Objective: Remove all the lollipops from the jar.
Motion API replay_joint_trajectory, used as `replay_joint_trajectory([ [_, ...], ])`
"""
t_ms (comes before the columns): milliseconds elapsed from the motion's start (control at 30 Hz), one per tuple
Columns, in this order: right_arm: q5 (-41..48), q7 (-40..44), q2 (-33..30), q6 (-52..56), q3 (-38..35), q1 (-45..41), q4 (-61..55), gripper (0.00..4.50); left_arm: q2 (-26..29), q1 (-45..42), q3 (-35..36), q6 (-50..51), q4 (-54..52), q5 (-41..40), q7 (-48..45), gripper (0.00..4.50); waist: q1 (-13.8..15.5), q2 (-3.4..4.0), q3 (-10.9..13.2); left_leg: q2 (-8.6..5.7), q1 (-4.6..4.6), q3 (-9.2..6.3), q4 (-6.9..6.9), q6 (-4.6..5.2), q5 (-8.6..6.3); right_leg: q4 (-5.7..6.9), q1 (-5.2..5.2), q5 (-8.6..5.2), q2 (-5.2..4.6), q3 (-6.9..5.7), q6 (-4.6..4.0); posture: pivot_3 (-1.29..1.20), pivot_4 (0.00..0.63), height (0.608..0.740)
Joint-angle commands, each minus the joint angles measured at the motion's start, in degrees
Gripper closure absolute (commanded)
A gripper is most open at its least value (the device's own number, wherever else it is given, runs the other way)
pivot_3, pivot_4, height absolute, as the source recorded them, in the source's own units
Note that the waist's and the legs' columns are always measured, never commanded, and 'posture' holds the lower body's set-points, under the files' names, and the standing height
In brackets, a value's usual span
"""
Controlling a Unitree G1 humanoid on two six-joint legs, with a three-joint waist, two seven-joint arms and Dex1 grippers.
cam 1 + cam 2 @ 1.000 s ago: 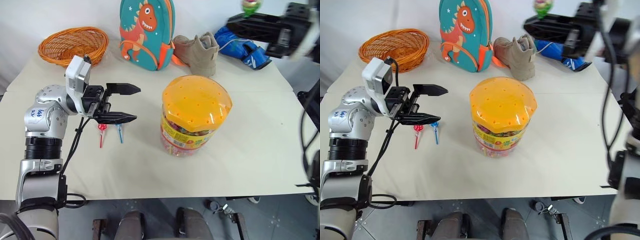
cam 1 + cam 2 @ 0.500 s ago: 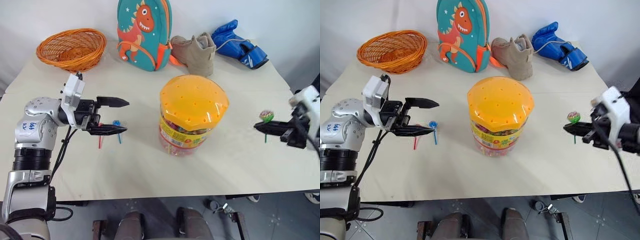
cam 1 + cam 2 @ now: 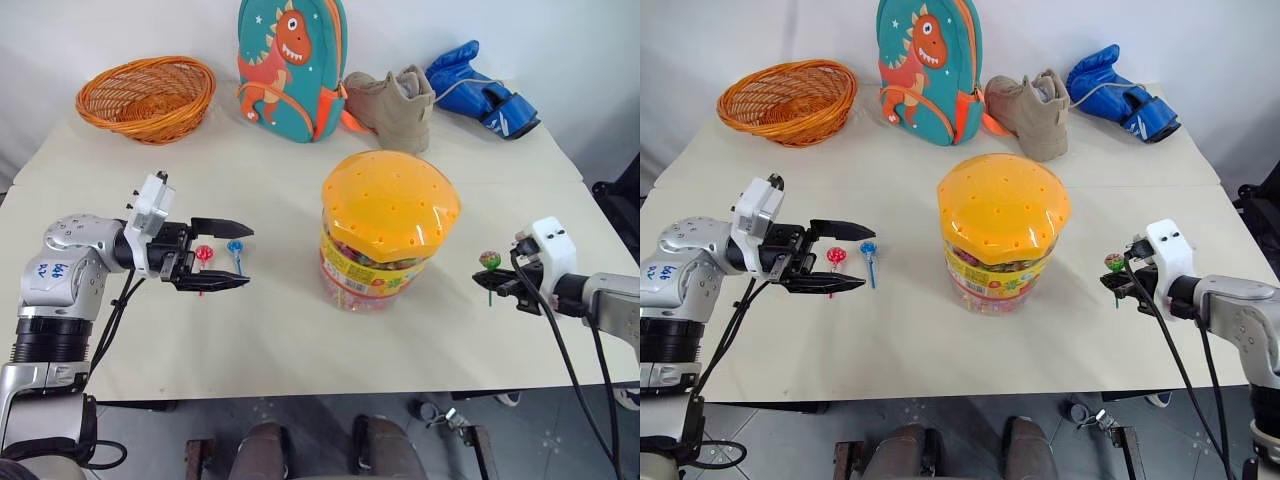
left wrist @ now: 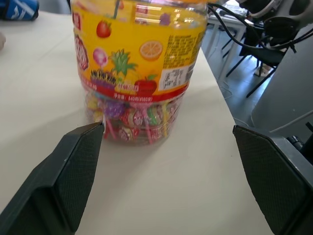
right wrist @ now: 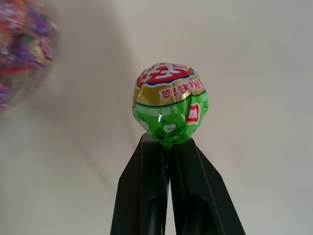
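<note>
Jar (image 3: 388,232) mid-table, lollipops (image 3: 218,256) left, open tabletop (image 3: 300,340) around

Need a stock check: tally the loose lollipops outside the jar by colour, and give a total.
Red: 1, on the table
Blue: 1, on the table
Green: 1, in the right gripper
Total: 3
</note>
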Motion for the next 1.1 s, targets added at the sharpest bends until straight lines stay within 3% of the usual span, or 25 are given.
replay_joint_trajectory([
  [33, -2.25, -0.40, -0.46, -2.56, 0.48, -1.70, 2.33, 3.38, 0.20, 0.45, 3.13, 2.08, -3.39, -1.90, 3.16, 0.02, -0.05, 0.00, 0.00, 0.00, 0.00, -0.01, 0.00, 0.00, 0.00, 0.00, 0.00, 0.00, 0.00, 0.00, 0.00, 0.00, 0.150, 0.740],
  [67, -2.37, -0.21, -0.51, -2.80, 0.72, -2.01, 2.74, 3.25, -0.07, 0.50, 3.70, 2.59, -3.69, -2.55, 3.74, 0.02, -0.07, 0.00, 0.00, 0.00, 0.00, 0.00, 0.00, 0.00, 0.00, 0.00, -0.01, 0.00, 0.00, 0.00, 0.00, 0.00, 0.150, 0.740],
  [267, -1.29, 2.10, -1.34, -3.36, -0.04, -2.56, 1.91, 1.26, -0.85, 2.01, 5.21, 2.16, -5.49, -3.04, 5.63, 0.02, -0.08, 0.00, 0.00, 0.01, 0.01, 0.00, 0.00, 0.00, 0.00, 0.00, 0.00, 0.00, 0.00, 0.00, 0.00, 0.00, 0.150, 0.740],
  [400, 2.82, 7.97, -3.24, -5.99, -5.80, -1.74, -2.60, 0.04, -0.14, 2.92, 5.19, 2.65, -5.69, -3.07, 5.33, 0.02, 0.02, 0.01, 0.01, 0.01, 0.00, 0.00, -0.01, 0.00, 0.00, 0.00, 0.00, 0.00, 0.00, 0.00, 0.00, 0.00, 0.150, 0.740],
  [567, 9.25, 22.08, -5.97, -15.73, -15.23, 0.23, -7.24, 0.04, 1.48, 3.02, 6.07, 2.06, -3.89, -2.25, 4.80, 0.02, 0.14, 0.01, 0.01, 0.00, 0.02, -0.01, -0.02, 0.00, 0.00, -0.03, 0.02, 0.00, 0.01, 0.00, 0.00, 0.00, 0.150, 0.740],
  [767, 2.72, 40.98, -13.77, -32.50, -13.12, 11.01, -4.48, 0.04, 6.10, 5.60, 8.03, 0.14, 1.83, -0.79, 2.37, 0.02, 0.06, -0.02, -0.01, 0.01, 0.10, 0.00, -0.05, 0.04, -0.04, -0.14, 0.15, 0.01, 0.02, -0.01, 0.01, 0.00, 0.150, 0.740],
  [1100, -1.15, 44.96, -13.80, -43.89, -8.39, 7.58, 3.95, 0.04, 8.79, 8.06, 11.88, -6.10, 10.12, -0.19, -2.87, 0.02, -0.13, -0.01, -0.01, 0.03, 0.14, 0.04, -0.02, 0.04, -0.04, -0.10, 0.14, 0.01, 0.01, -0.01, 0.02, 0.00, 0.150, 0.740],
])
